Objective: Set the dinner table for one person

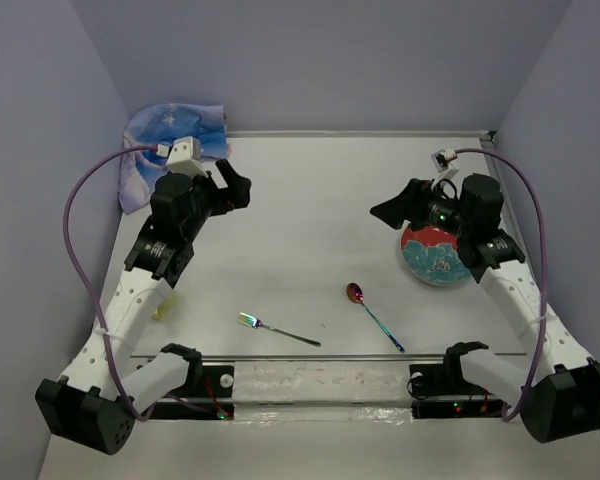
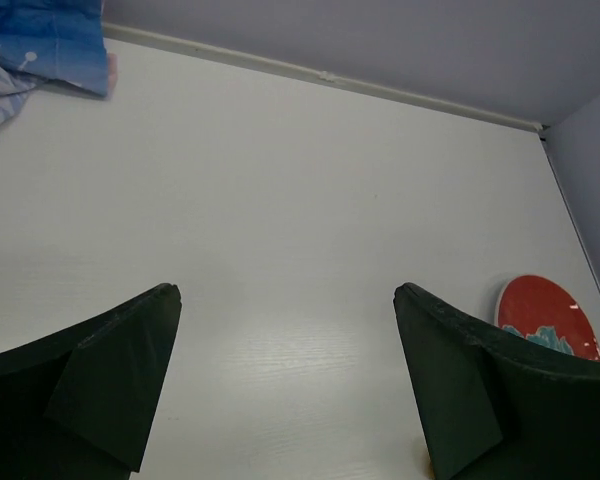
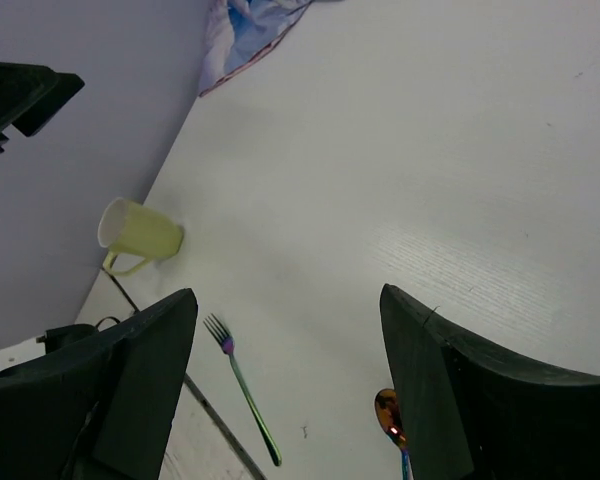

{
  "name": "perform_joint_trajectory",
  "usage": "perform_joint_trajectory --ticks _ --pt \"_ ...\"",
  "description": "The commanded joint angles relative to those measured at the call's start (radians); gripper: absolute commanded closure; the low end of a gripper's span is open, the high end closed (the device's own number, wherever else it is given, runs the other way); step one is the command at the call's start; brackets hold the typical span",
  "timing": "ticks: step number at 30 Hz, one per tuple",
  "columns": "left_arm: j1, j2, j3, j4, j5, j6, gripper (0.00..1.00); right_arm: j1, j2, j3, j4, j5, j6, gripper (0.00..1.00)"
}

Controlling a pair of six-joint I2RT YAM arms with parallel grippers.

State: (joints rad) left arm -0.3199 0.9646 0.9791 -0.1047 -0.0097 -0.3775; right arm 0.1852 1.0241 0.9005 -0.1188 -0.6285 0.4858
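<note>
I count one fork (image 1: 278, 330), one spoon (image 1: 375, 315), one plate (image 1: 435, 262), one mug (image 3: 140, 233), one placemat (image 1: 170, 135) and my two grippers. From above, the blue placemat lies crumpled at 11 o'clock. The red-and-teal plate sits at 3, partly under my right arm. Fork and spoon lie apart near 6, and the yellow mug is at 8. Pale lavender walls (image 1: 360, 60) close three sides. The tabletop (image 1: 320, 210), matte white, flat and faintly grained, spreads from my bases to the far wall, carrying everything. My left gripper (image 2: 285, 295) and right gripper (image 3: 285, 295) both gape wide, holding nothing.
</note>
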Motion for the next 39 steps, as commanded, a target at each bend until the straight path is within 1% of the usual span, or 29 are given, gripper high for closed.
perform_joint_trajectory --ticks 1,4,7,12,13,14,15,17,18,19,22,23,25,26,30,31,34,37,39 --pt "0.024 0.084 0.089 -0.023 -0.045 0.04 0.01 0.02 0.028 0.008 0.059 0.044 -0.024 0.21" --pt "0.06 0.112 0.108 -0.015 -0.033 0.054 0.01 0.042 0.042 0.006 0.067 0.052 -0.024 0.21" --pt "0.137 0.184 0.15 -0.007 -0.065 0.042 0.01 0.071 0.056 -0.005 0.085 0.061 -0.021 0.21" --pt "0.241 0.325 0.211 0.02 -0.217 0.041 0.01 0.109 0.088 -0.012 0.103 0.085 -0.021 0.21" --pt "0.257 0.382 0.236 0.025 -0.217 0.046 0.02 0.12 0.091 -0.015 0.107 0.087 -0.023 0.21" --pt "0.272 0.408 0.25 0.025 -0.214 0.058 0.11 0.129 0.094 -0.023 0.108 0.09 -0.023 0.21" --pt "0.298 0.463 0.277 0.026 -0.22 0.061 0.16 0.129 0.093 -0.026 0.107 0.093 -0.024 0.21" --pt "0.312 0.515 0.303 0.026 -0.22 0.068 0.24 0.14 0.094 -0.032 0.108 0.098 -0.026 0.21" --pt "0.346 0.54 0.315 0.025 -0.228 0.071 0.25 0.149 0.094 -0.043 0.107 0.101 -0.026 0.21" --pt "0.357 0.565 0.328 0.025 -0.24 0.072 0.25 0.149 0.097 -0.046 0.137 0.104 -0.027 0.21" --pt "0.4 0.676 0.375 0.03 -0.266 0.084 0.27 0.158 0.117 -0.046 0.143 0.104 -0.033 0.21" --pt "0.419 0.7 0.404 0.027 -0.263 0.084 0.3 0.158 0.122 -0.046 0.143 0.104 -0.033 0.21" --pt "0.438 0.773 0.435 0.022 -0.262 0.08 0.33 0.168 0.125 -0.049 0.148 0.107 -0.035 0.21" --pt "0.458 0.796 0.472 0.007 -0.254 0.074 0.34 0.168 0.129 -0.051 0.149 0.107 -0.035 0.21" --pt "0.502 0.905 0.53 -0.013 -0.233 0.049 0.35 0.188 0.14 -0.052 0.151 0.115 -0.041 0.22" --pt "0.51 0.905 0.539 -0.019 -0.234 0.046 0.35 0.188 0.143 -0.052 0.151 0.116 -0.041 0.22" --pt "0.53 0.973 0.563 -0.039 -0.26 0.045 0.37 0.198 0.154 -0.048 0.15 0.121 -0.042 0.22" --pt "0.536 0.991 0.544 -0.033 -0.32 0.051 0.38 0.207 0.165 -0.048 0.151 0.122 -0.047 0.22" --pt "0.541 1.002 0.532 -0.024 -0.337 0.054 0.37 0.207 0.168 -0.046 0.151 0.125 -0.049 0.22"
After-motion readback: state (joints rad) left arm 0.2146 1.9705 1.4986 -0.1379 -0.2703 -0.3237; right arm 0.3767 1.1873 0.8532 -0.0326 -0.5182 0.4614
